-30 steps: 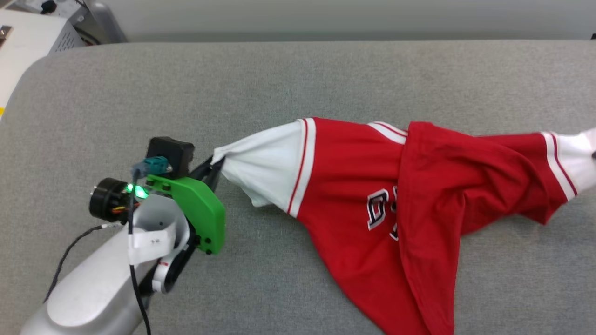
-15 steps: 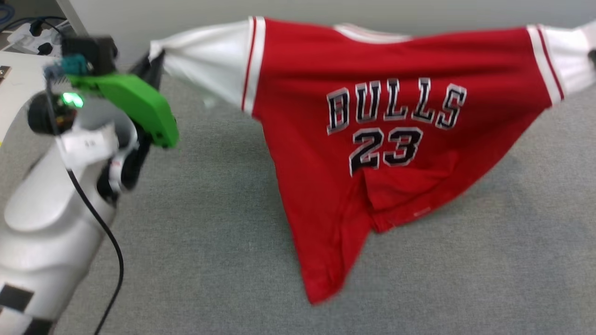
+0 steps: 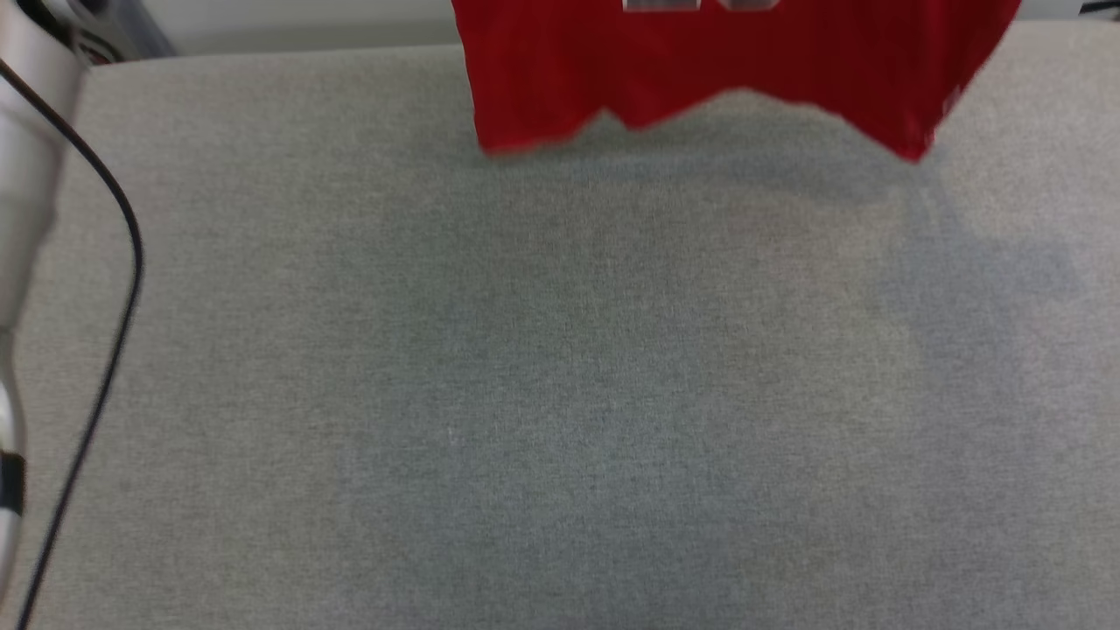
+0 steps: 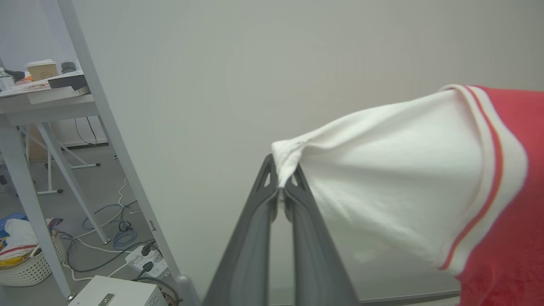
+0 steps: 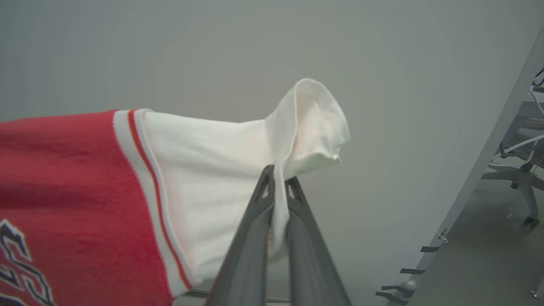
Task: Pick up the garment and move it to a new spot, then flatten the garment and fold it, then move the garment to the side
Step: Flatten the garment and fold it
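Observation:
The garment (image 3: 700,70), a red shirt with white sleeves, hangs in the air above the grey table (image 3: 560,394); its lower hem shows at the top of the head view, clear of the surface. My left gripper (image 4: 281,187) is shut on the tip of one white sleeve (image 4: 399,187). The right gripper (image 5: 278,187) is shut on the other white sleeve (image 5: 221,170), whose cuff flops over the fingertips. The shirt stretches between the two grippers. Part of its dark lettering (image 5: 21,263) shows in the right wrist view.
A pale forearm (image 3: 22,219) with a black cable (image 3: 122,280) runs down the head view's left edge. In the left wrist view a white box (image 4: 114,293), floor cables (image 4: 123,229), a basket (image 4: 21,263) and a desk (image 4: 42,97) stand beyond the table. A plain wall is behind.
Both arms have lifted the shirt off the table and spread it; it rose from lying crumpled to hanging high, with its hem left in the head view. The left gripper went up out of that view.

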Controlling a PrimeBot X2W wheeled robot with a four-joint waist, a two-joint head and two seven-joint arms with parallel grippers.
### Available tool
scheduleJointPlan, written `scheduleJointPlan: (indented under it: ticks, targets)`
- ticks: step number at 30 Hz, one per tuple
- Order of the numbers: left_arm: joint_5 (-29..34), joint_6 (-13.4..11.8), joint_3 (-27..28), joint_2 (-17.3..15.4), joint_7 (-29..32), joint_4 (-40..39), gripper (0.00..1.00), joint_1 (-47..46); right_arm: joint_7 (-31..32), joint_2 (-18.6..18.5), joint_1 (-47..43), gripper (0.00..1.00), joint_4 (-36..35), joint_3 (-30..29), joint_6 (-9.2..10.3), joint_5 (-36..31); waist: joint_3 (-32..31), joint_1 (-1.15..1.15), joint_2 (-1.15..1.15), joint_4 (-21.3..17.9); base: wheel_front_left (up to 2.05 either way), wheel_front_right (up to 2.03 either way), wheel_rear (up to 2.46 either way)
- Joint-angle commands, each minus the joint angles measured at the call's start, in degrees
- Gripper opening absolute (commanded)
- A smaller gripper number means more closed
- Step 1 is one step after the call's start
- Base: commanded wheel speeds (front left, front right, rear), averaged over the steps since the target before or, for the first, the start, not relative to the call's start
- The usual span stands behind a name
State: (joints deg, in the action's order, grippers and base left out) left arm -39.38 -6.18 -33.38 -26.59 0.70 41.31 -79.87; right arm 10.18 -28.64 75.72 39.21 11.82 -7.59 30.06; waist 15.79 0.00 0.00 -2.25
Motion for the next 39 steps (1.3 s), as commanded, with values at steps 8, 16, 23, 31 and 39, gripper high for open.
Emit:
scheduleJointPlan:
  ticks: [8, 16, 23, 31, 39]
  targets:
    - [4.33, 0.65, -0.22, 0.58, -4.23, 7.62, 0.00, -15.44, -6.92, 0.11, 17.40, 0.00, 7.82, 0.33, 0.10, -1.78, 12.13, 0.00, 0.00, -1.66, 0.00, 0.00, 0.00]
    - [3.58, 1.98, 0.49, 2.64, -8.03, 14.09, 0.00, -19.65, -10.43, 2.82, 23.02, 0.00, 13.10, 4.96, 0.10, 0.46, 17.81, 0.00, 0.00, -2.09, 0.00, 0.00, 0.00]
    - [1.32, 4.37, 1.29, 5.36, -11.02, 19.54, 0.00, -17.98, -11.69, 6.46, 21.19, 0.00, 14.28, 11.76, 0.10, 5.46, 20.96, 0.00, 0.00, -1.96, 0.00, 0.00, 0.00]
    - [-2.49, 9.23, 2.67, 8.65, -13.66, 24.69, 0.00, -9.91, -12.52, 7.65, 11.96, 0.00, 10.79, 21.57, 0.10, 13.95, 20.50, 0.00, 0.00, -0.93, 0.00, 0.00, 0.00]
    - [-6.27, 12.91, 4.46, 9.98, -15.50, 24.59, 0.00, 5.81, -16.62, 2.44, -4.20, 0.00, 3.54, 29.27, 0.10, 21.72, 15.32, 0.00, 0.00, 0.20, 0.00, 0.00, 0.00]
